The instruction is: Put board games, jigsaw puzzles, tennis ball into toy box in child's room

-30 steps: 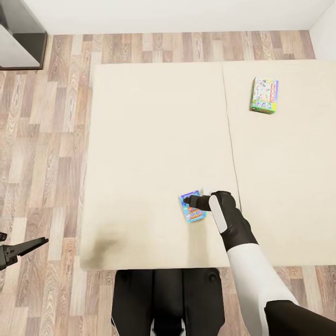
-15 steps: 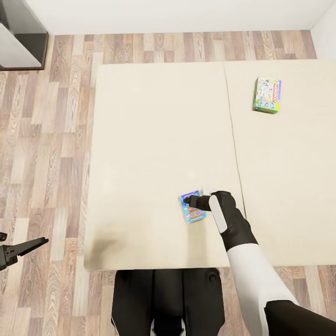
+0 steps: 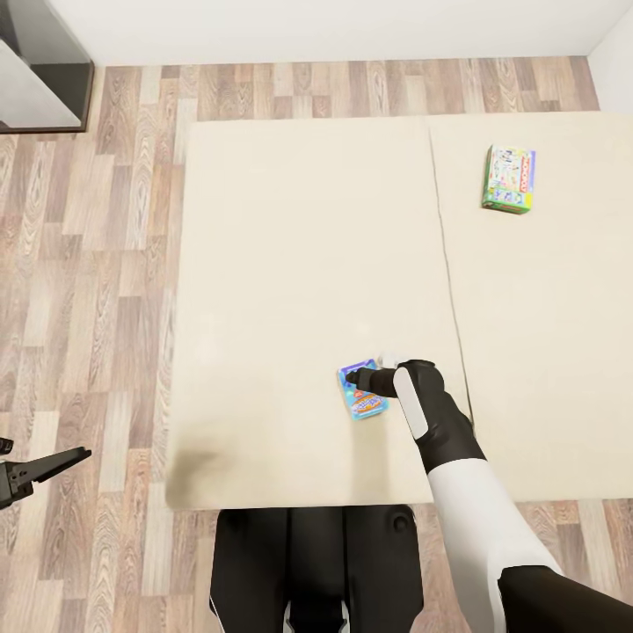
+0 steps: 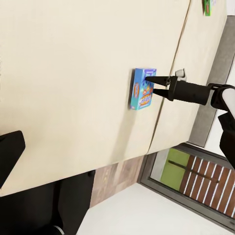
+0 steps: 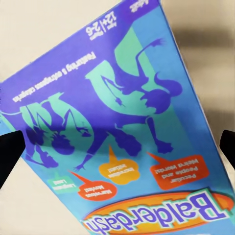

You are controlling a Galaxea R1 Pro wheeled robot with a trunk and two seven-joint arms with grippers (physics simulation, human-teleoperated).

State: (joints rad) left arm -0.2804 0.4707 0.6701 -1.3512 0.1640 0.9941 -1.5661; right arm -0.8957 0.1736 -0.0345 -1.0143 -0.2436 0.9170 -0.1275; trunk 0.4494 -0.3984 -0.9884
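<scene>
We are holding right gripper point(image 3: 359, 378) over blue-purple Balderdash board game point(image 3: 362, 392), jaws open wide, gripping it; game is held above bed point(image 3: 290, 264) near its front edge. Green-edged board game point(image 3: 509, 179) is lying toward far right corner. Left gripper point(image 3: 40, 468) is hanging over wood floor point(image 3: 88, 264), jaw state unclear.

My head camera looks straight down from high up on the bed point(image 3: 308, 264) and the floor point(image 3: 88, 264). My left wrist camera looks across the bed from the side, farther away. My right wrist camera sits very close over the blue game box point(image 5: 117, 132), and I think all three cameras share that box.
</scene>
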